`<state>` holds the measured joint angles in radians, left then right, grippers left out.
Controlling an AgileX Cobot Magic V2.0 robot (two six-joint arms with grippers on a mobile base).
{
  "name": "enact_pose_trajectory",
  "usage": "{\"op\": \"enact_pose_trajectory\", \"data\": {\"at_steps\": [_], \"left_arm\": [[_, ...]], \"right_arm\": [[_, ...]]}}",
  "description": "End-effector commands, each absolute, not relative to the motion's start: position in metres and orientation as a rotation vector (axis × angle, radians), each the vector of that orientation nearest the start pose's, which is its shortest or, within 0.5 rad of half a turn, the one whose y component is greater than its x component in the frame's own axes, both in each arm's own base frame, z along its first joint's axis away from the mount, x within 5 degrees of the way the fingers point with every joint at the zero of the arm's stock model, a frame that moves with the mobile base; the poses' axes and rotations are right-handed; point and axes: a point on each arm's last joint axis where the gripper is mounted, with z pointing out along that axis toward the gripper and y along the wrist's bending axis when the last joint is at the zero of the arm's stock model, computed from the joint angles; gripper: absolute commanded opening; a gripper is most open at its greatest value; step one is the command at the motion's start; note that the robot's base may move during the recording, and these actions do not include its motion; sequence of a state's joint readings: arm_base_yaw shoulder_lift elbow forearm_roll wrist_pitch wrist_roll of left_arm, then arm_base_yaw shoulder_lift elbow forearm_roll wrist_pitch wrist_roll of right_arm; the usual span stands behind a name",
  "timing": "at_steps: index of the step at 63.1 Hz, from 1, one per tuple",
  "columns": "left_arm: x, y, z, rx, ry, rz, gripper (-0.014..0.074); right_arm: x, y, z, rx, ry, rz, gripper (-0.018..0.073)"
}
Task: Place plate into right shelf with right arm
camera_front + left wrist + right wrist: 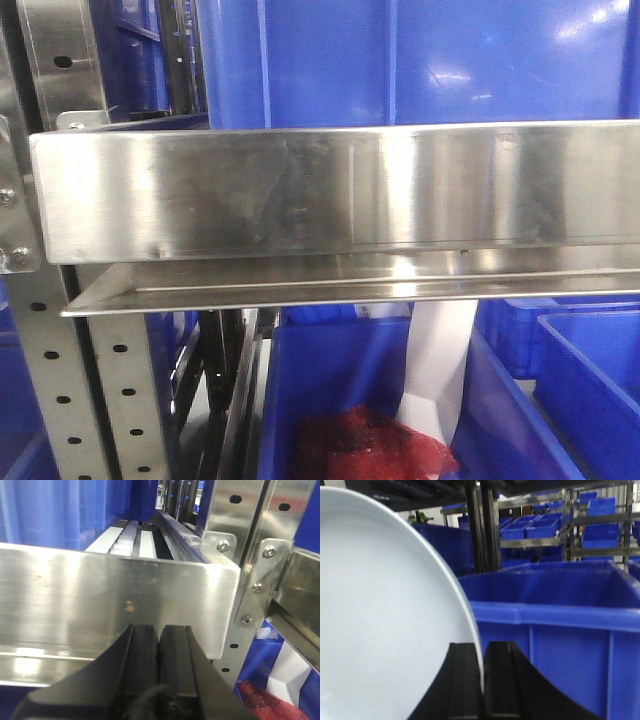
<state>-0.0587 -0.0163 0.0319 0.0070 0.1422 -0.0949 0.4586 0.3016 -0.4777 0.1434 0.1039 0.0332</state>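
The white plate [380, 620] fills the left of the right wrist view, held on edge. My right gripper [482, 647] is shut on the plate's rim, one black finger on each side of it. Just beyond stands a big blue bin [560, 630]. The steel shelf [330, 190] with its folded front lip spans the front view, with blue bins above and below; neither arm nor plate shows there. My left gripper [159, 630] is shut with nothing between its fingers, close in front of a steel shelf lip [100, 600].
Perforated steel uprights [70, 380] stand at the left of the front view. A lower blue bin [400, 400] holds something red [370, 445] and a white sheet [440, 370]. More racks with blue bins [600, 515] stand far behind. A bolted upright [250, 580] stands right of the left gripper.
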Motion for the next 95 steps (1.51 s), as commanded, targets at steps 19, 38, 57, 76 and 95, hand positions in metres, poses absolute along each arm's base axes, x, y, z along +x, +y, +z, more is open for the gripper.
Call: {"op": "enact_pose_trajectory", "data": {"at_steps": [19, 38, 57, 76, 95], "left_arm": [[0.056, -0.003, 0.196, -0.026, 1.556, -0.121, -0.0047], [0.056, -0.003, 0.196, -0.026, 1.556, -0.121, -0.0047], [0.056, -0.003, 0.196, -0.026, 1.556, -0.121, -0.0047], [0.056, -0.003, 0.196, -0.026, 1.556, -0.121, -0.0047], [0.056, -0.003, 0.196, -0.026, 1.556, -0.121, -0.0047]], "right_arm": [[0.046, 0.02, 0.415, -0.118, 0.993, 0.553, 0.0055], [0.099, 0.048, 0.484, -0.16, 1.135, 0.55, 0.0055], [0.198, 0.085, 0.491, -0.154, 1.305, 0.485, 0.0055], [0.262, 0.091, 0.454, -0.12, 1.454, 0.405, 0.0056], [0.273, 0.092, 0.445, -0.114, 1.476, 0.396, 0.0335]]}}
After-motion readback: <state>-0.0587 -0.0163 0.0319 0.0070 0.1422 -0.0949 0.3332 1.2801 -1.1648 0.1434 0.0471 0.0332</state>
